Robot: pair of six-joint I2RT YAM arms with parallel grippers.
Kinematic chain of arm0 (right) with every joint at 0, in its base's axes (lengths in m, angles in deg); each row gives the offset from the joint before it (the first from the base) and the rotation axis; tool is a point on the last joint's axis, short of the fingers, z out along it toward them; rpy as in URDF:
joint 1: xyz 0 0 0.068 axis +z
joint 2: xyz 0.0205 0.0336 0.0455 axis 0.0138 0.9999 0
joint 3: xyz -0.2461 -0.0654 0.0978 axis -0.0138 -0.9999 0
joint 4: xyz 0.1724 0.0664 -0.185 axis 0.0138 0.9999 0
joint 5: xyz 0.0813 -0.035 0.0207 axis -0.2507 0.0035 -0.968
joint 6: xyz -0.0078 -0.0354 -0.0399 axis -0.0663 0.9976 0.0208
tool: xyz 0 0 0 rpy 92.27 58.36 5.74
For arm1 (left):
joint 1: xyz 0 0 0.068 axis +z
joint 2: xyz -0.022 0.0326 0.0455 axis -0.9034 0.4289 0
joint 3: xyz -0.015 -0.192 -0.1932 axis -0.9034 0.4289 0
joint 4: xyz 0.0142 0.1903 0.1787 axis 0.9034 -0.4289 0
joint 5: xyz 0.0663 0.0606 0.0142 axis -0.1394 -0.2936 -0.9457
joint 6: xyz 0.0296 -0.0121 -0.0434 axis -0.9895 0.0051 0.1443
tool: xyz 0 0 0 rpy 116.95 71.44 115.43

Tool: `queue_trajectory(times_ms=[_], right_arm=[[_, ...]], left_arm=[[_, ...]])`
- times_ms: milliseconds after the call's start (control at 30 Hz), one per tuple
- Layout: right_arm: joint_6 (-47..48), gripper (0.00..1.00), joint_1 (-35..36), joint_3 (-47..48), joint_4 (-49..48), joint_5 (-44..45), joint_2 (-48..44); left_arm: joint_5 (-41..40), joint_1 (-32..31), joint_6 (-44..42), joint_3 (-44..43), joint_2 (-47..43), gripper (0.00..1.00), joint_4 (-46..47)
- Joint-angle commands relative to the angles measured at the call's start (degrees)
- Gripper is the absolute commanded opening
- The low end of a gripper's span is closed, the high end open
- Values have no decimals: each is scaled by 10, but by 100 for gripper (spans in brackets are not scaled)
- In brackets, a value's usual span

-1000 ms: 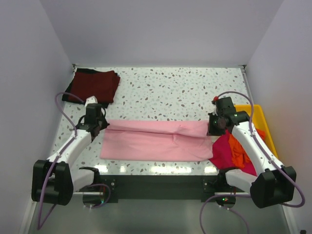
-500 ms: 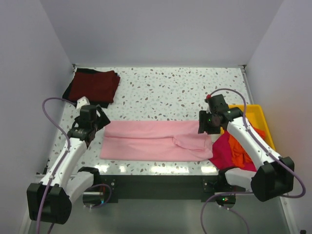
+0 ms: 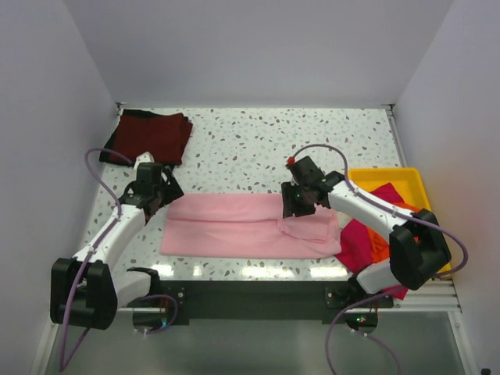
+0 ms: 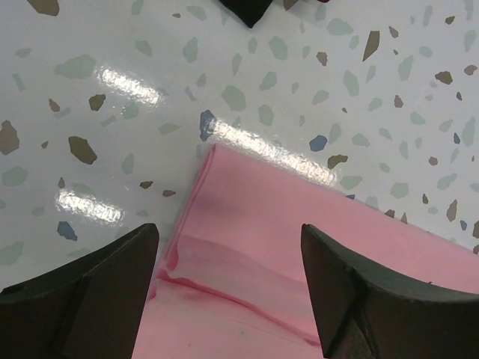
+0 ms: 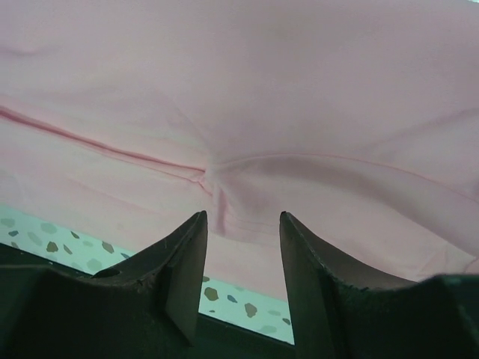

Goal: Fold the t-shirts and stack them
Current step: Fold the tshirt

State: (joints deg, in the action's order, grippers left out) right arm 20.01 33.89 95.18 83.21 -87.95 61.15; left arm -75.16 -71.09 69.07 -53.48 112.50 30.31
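Left gripper (image 3: pixel 162 191) (image 4: pixel 228 247): spread wide, nothing between the fingers (image 4: pixel 90 288), set above the far left corner of the pale pink t-shirt (image 3: pixel 234 226) (image 4: pixel 314 254), one finger over bare table (image 3: pixel 258 148) (image 4: pixel 112 112), the other over pink cloth. Right gripper (image 3: pixel 298 205) (image 5: pixel 243 224): parted to a moderate gap, pinching nothing, fingers (image 5: pixel 183 262) pointing down at the right-hand part of the same pink tee (image 5: pixel 262 90), directly above a puckered seam where several creases meet; contact with the cloth not discernible. Pale pink t-shirt: folded into a long flat band, lying left to right across the near middle of the speckled table, between the two arms, right end slightly rumpled. Dark maroon t-shirt (image 3: pixel 154 134): folded, at the far left corner of the table, resting on a black t-shirt (image 3: pixel 110 145), the latter showing at the left edge and as a dark corner (image 4: pixel 243 9) in the left wrist view. Magenta t-shirt (image 3: pixel 358 241) and bright orange t-shirt (image 3: pixel 381 246): unfolded, heaped together at the right, partly in the yellow tray (image 3: pixel 367 173), magenta cloth abutting the right end of the pink band.
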Motion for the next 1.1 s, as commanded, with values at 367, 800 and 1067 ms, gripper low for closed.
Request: queue_trajectory(times_ms=[367, 800, 1067], right_arm=[[-48, 40, 53, -34, -90, 8, 75], [-85, 43, 74, -49, 6, 25, -47], [-84, 52, 62, -29, 42, 105, -56]], left_arm=[[34, -51, 6, -7, 63, 81, 88], [14, -119, 17, -34, 108, 81, 108], [32, -182, 19, -35, 155, 81, 164]])
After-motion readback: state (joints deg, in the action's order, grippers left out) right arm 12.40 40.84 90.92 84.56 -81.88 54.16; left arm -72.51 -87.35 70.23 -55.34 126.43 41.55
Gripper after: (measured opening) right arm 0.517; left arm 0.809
